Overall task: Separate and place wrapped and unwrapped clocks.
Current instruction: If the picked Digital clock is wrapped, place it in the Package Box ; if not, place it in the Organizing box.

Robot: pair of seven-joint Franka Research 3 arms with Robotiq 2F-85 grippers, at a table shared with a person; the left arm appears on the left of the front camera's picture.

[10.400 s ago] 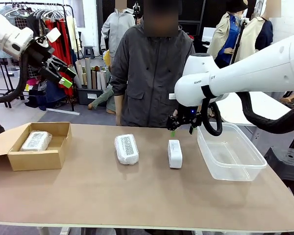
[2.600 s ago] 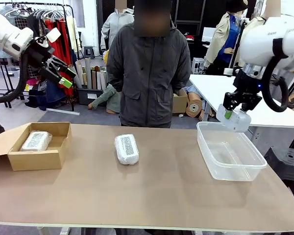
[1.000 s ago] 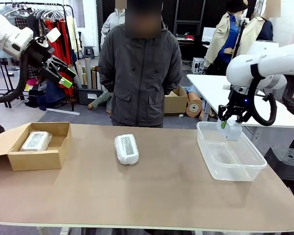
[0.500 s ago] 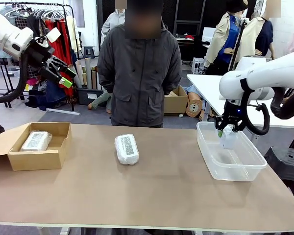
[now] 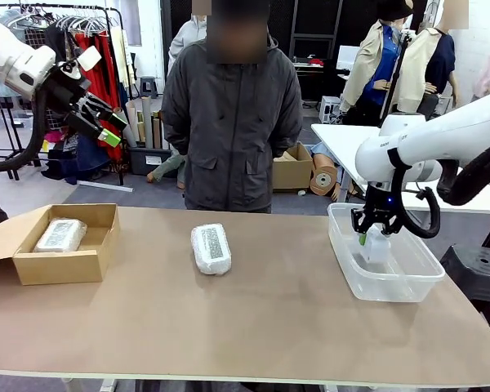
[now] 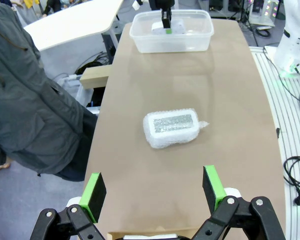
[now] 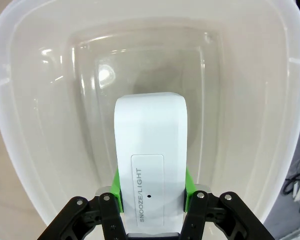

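Hand on right points down, gripping white clock.

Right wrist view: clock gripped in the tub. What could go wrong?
1. The right gripper holds the unwrapped clock on end; whether it touches the clear tub floor is unclear, so release may drop or topple it.
2. The gripper sits near the tub's wall; retracting could snag it.
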